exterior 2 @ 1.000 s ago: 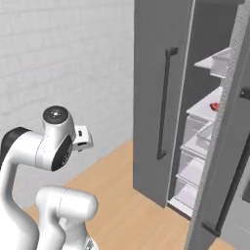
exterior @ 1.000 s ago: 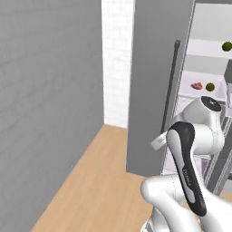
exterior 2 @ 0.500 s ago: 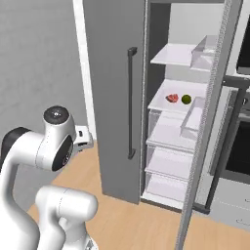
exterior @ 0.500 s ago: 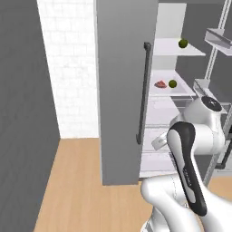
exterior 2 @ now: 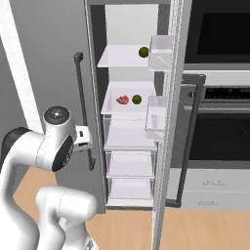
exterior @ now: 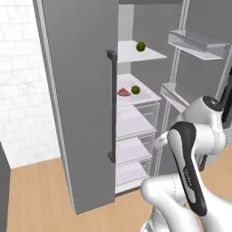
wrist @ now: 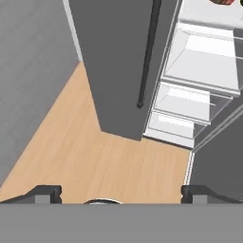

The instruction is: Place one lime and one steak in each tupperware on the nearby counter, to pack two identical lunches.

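Two limes (exterior: 140,46) and one steak (exterior: 123,92) sit on fridge (exterior: 136,54) shelves; jaws spread, empty.

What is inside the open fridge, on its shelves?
The upper shelf holds one lime. The shelf below holds a red-pink steak beside a second lime. The drawers underneath look empty; their back parts are hidden.
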